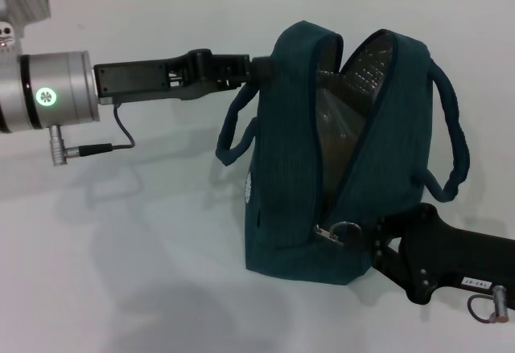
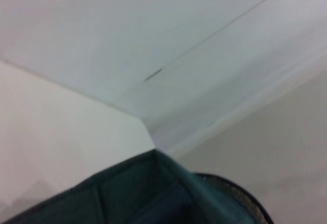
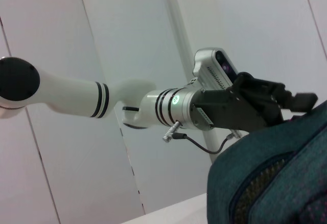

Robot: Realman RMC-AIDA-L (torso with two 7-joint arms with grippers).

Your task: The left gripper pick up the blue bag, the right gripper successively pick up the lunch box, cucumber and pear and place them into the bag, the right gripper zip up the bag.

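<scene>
The blue bag (image 1: 322, 168) is standing upright on the desk (image 1: 121, 248), its mouth gaping open at the top. The left claw (image 1: 256, 67) is opening at the bag's upper edge on the robot's left side. The right claw (image 1: 372, 240) is sitting low at the bag's near end, just beside the zipper ring (image 1: 344, 229); its fingers are together. The zipper track is running up and away from that ring. One bag and two claws are showing; no lunch box, cucumber or pear is visible.
</scene>
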